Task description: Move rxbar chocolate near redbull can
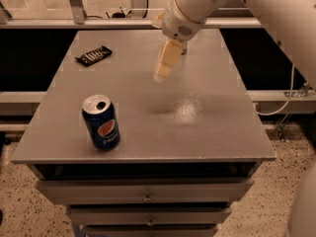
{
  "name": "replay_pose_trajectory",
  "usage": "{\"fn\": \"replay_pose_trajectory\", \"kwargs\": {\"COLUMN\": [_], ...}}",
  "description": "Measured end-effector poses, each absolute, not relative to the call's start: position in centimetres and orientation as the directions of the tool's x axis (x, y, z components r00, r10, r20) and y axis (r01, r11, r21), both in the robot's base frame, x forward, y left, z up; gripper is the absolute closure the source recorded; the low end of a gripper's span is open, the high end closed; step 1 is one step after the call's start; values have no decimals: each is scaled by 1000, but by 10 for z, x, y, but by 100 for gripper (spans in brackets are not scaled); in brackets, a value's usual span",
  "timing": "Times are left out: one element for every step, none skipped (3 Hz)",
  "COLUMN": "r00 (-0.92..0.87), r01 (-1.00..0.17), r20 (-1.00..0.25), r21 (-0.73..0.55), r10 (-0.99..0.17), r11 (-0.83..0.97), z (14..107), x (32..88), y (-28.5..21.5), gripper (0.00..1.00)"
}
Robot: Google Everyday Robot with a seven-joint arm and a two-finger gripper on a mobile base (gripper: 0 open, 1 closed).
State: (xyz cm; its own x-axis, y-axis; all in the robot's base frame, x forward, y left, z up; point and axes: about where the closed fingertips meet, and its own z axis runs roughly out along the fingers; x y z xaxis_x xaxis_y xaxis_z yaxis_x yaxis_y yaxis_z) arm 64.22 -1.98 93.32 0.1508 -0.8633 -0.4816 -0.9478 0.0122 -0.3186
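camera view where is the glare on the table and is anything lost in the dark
Camera view: a speckled glare patch lies on the table right of centre, nearer the camera than the gripper, which hangs over the table's middle; the rxbar chocolate is dark but visible at back left; under the tabletop it goes near black.

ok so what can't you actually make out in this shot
All in the camera view:
- redbull can: nearly all hidden behind the arm; only a sliver near its base shows.
- rxbar chocolate: wrapper lettering too small to read.
- gripper: hangs over the back half of the table, right of the bar; its height above the surface is unclear.
- lowest drawer: cut off by the bottom edge.
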Motion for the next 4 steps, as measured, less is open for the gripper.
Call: {"fn": "replay_pose_trajectory", "kwargs": {"r00": [165, 143, 105, 6], "r01": [-951, -954, -954, -956], "r20": [-569, -670, -729, -750], "r21": [-307, -290, -267, -198], "r10": [-806, -728, -677, -662], "r11": [22, 79, 140, 216], "z": [907, 890, 893, 890], "x": [707, 772, 802, 815], "y": [21, 75, 109, 134], "gripper": [0, 0, 0, 0]}}
